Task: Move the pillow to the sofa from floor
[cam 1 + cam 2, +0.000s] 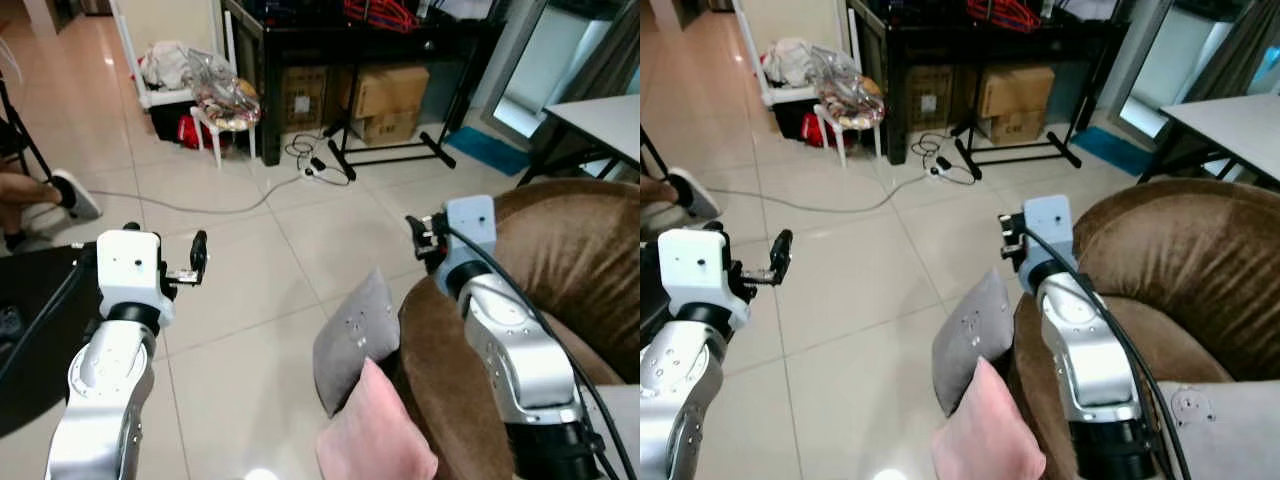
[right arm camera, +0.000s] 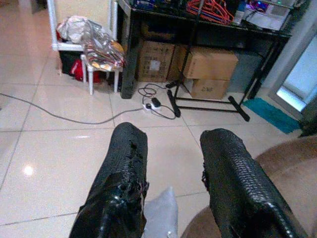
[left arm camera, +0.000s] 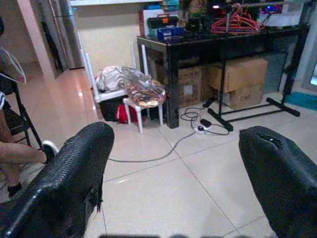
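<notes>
Right gripper [image 2: 171,183]: the two black textured fingers stand parted with a gap between them, holding nothing. It is raised over the near-left edge of the brown plush sofa [image 1: 570,250], above the floor just left of the sofa arm. In the right wrist view, the top corner of the grey square fabric pillow [image 2: 161,213] shows between and below the fingers, apart from them.

Left gripper [image 3: 173,183]: fingers spread wide, empty. It is held up at the left of the scene over the bare cream tiled floor [image 1: 250,290], well apart from the pillows.

The grey pillow [image 1: 355,335] stands tilted on the floor, leaning against the sofa's left side. A pink fabric pillow [image 1: 375,430] sits nearer, just beside it and partly overlapping its lower edge, also against the sofa. Neither pillow is on the sofa seat.

Farther out: a grey cable [image 1: 200,205] runs across the tiles to a white power strip [image 1: 318,170]. Far centre stands a black table [image 3: 208,49] with cardboard boxes [image 1: 385,100] under it and red hangers [image 3: 230,22] on top. Left of it, a small white stool carrying a patterned bundle [image 1: 225,100], and a white rack with crumpled cloth [image 1: 170,65]. A teal mat [image 1: 485,150] lies far right, beside a white tabletop [image 1: 600,120]. At the far left edge, a person's leg and white-soled shoe [image 1: 75,195].
</notes>
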Tool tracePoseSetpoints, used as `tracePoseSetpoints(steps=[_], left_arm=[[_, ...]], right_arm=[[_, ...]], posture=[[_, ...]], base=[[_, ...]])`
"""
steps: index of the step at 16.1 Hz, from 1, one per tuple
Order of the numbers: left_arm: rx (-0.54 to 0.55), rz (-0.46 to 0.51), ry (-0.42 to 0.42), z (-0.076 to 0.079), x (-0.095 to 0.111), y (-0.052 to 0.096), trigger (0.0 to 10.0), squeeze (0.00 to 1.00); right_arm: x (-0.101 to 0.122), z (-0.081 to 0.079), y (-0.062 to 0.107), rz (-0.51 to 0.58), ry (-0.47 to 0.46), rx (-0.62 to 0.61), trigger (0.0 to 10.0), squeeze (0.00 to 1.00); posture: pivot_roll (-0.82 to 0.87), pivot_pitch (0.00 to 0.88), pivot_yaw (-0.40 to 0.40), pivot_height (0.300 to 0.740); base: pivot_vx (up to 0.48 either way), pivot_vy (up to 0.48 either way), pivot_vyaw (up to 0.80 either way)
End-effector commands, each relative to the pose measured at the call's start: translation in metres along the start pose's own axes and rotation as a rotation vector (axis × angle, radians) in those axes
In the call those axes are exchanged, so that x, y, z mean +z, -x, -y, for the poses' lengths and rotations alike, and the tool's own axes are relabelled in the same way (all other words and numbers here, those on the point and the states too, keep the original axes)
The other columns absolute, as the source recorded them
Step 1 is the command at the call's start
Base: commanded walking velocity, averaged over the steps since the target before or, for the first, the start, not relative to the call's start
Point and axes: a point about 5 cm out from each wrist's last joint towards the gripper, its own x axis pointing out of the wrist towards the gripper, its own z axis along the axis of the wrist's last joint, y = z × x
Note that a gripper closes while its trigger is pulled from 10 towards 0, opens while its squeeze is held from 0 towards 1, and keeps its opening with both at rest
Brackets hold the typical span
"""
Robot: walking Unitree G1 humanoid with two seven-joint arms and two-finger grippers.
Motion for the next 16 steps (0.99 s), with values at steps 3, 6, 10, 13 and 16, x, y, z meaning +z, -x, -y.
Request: tracePoseSetpoints(steps=[3,6,10,13,16], left_arm=[[0.010,-0.006,-0.019,-0.001,0.000,-0.001,10.0,0.00],[0.019,-0.016,-0.038,-0.003,-0.003,0.002,10.0,0.00],[-0.002,-0.027,-0.048,-0.002,-0.011,0.009,10.0,0.00],[-0.017,-0.023,-0.062,0.001,-0.012,0.009,10.0,0.00],[-0.030,-0.023,-0.054,0.003,-0.015,0.014,10.0,0.00]], right_arm=[[-0.005,0.005,0.001,-0.014,-0.013,-0.027,10.0,0.00],[-0.008,0.004,0.003,-0.021,-0.013,-0.027,10.0,0.00],[-0.024,0.007,0.011,-0.049,-0.038,-0.062,10.0,0.00],[-0.026,0.005,0.007,-0.047,-0.051,-0.050,10.0,0.00],[-0.026,-0.001,0.006,-0.040,-0.055,-0.024,10.0,0.00]], posture=[[-0.08,0.000,-0.061,0.740],[-0.08,0.000,-0.054,0.740],[-0.06,0.000,-0.035,0.740],[-0.04,0.000,-0.035,0.740],[-0.04,0.000,-0.037,0.740]], base=[[0.000,0.000,0.00],[0.000,0.000,0.00],[0.000,0.000,0.00],[0.000,0.000,0.00],[0.096,0.000,-0.79]])
